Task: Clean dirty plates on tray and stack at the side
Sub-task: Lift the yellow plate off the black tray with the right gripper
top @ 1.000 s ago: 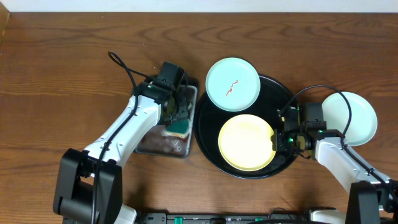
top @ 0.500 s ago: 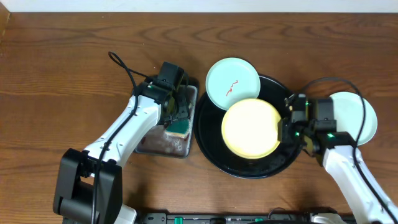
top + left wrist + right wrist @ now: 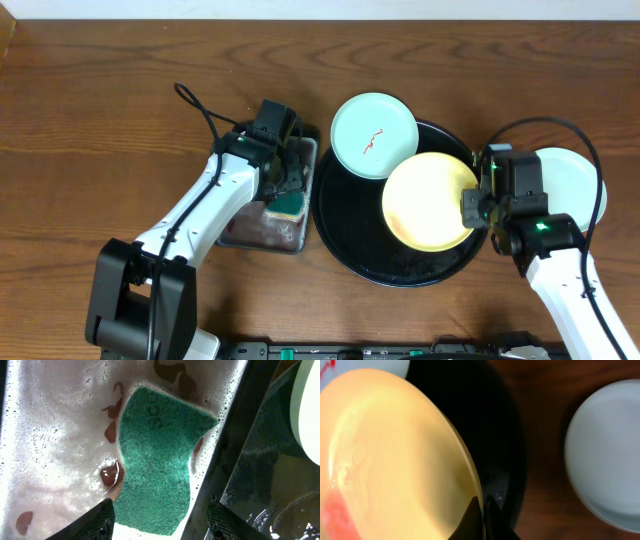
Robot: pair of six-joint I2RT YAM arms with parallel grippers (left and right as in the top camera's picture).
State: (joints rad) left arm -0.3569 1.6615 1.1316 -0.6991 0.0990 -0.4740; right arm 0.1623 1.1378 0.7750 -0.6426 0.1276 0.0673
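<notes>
One mint plate point(image 3: 585, 195), seemingly clean, lies right of the tray point(image 3: 340, 220). Right fingers point(image 3: 469, 527) pinch the yellow plate point(image 3: 430, 200); left fingers point(image 3: 100, 521) gape above the sponge point(image 3: 160, 455); smeared plate point(image 3: 373, 135) uncleaned.

There's a yellow plate point(image 3: 430, 200), mint-green plate point(image 3: 374, 135) with red squiggle, black tray point(image 3: 345, 235), green sponge point(image 3: 160, 455), brown wood-grain tabletop point(image 3: 100, 100).

The left arm point(image 3: 205, 205) reaches from its base at the near left edge diagonally forward and inward. Its wrist is bent over so that the left gripper point(image 3: 159, 521) points straight down, its two fingers spread well apart. The right arm point(image 3: 560, 270) comes up from the near right corner, angled forward and inward. The right gripper point(image 3: 481, 512) has its fingers pinched tight on the rim of the yellow plate point(image 3: 430, 200).
</notes>
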